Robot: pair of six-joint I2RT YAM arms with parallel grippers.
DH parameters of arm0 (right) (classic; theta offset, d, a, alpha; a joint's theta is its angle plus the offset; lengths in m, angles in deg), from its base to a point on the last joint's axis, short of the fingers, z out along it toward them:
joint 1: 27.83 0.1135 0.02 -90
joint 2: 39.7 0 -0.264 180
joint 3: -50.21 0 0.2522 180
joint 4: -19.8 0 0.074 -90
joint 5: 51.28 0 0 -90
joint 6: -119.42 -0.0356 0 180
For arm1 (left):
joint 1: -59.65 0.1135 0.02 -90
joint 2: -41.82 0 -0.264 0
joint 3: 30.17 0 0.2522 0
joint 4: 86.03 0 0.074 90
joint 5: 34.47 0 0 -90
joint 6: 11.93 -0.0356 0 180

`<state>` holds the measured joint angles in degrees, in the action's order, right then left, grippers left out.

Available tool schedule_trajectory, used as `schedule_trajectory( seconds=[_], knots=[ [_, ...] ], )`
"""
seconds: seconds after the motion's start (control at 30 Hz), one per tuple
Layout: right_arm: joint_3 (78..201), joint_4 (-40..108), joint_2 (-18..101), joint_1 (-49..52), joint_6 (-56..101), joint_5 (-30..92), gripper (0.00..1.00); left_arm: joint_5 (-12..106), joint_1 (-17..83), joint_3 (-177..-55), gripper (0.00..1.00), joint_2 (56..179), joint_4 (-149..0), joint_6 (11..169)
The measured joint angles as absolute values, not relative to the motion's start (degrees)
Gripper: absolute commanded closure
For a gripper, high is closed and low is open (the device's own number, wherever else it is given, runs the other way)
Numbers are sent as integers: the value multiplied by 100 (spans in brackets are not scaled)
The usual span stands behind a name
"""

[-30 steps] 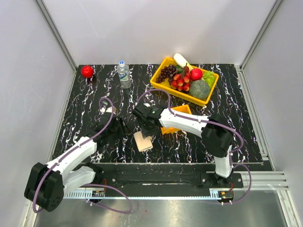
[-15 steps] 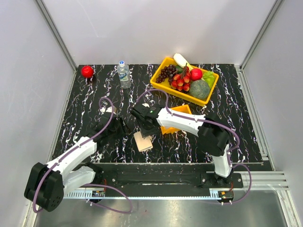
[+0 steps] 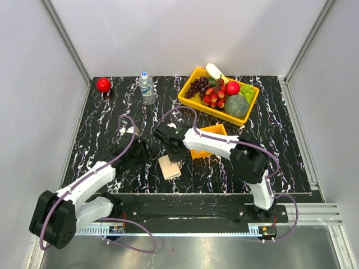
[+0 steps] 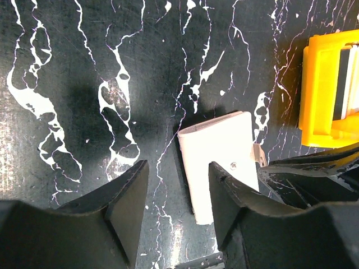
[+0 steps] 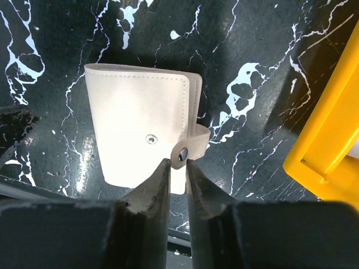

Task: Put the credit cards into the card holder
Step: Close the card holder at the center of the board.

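The black, white-veined bench carries everything. The right arm reaches across toward the near edge at mid-width, and the left arm angles in from the near left corner.

A yellow tray of fruit sits toward the far edge, right of the middle. A small orange tray lies partly under the right arm; pale edges inside it look like the credit cards.

The card holder lies flat and folded near the near edge. Its strap is off the stud on its face.

A bottle stands by the far edge, and a red apple sits in the far left corner.

The right gripper has narrow jaws, tips either side of the strap's end; I cannot tell whether they pinch it. The left gripper hangs beside the holder, jaws half wide and holding nothing.
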<state>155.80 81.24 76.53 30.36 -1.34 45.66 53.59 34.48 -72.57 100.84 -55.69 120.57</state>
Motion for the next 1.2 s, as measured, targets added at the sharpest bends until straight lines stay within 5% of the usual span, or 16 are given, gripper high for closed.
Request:
schedule_trajectory(
  seconds=[0.3,0.73,1.2],
  knots=[
    [15613,8144,7653,3036,-91,4579,73,5313,3448,-7257,50,10191,-5639,12057],
    [15622,8142,7653,3036,-84,4579,85,5234,3448,-7257,51,10309,-5744,12057],
    [15622,8091,7653,3036,-86,4579,78,5145,3448,-7257,52,10360,-5829,12055]
  ],
)
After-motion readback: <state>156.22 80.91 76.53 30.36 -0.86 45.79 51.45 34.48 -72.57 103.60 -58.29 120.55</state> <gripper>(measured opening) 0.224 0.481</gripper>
